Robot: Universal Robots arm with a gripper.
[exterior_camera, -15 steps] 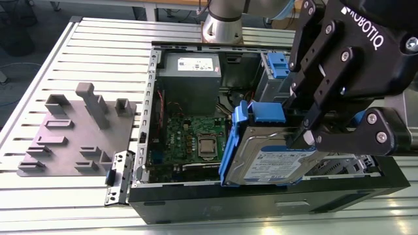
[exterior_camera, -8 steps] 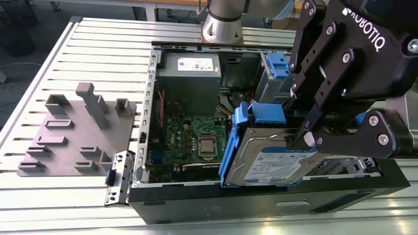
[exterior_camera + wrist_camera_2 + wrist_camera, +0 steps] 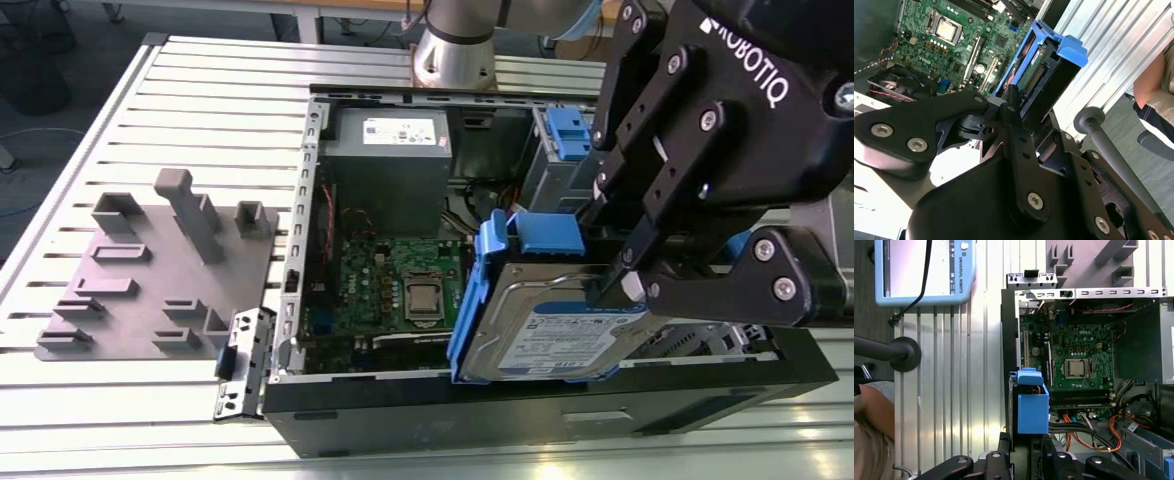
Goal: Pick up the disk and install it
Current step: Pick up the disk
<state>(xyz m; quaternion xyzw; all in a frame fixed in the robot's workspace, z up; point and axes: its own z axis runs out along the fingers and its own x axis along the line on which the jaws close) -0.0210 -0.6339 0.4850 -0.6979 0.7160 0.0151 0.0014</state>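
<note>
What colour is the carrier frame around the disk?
Blue carrier frame around the disk, best in the exterior view.

You've got a slotted metal surface [image 3: 174, 90] carrying three things. Computer case [image 3: 534, 415] sits mid-surface, open side up. Grey fixture plate [image 3: 147, 275] with upright blocks lies just beside it, toward the exterior view's left edge. Arm base [image 3: 454, 55] stands at the far edge behind the case.

Silver-grey, blue-framed disk [image 3: 561, 335], green motherboard [image 3: 387, 285], black end effector [image 3: 617, 285], ribbed grey table [image 3: 200, 90]
</note>
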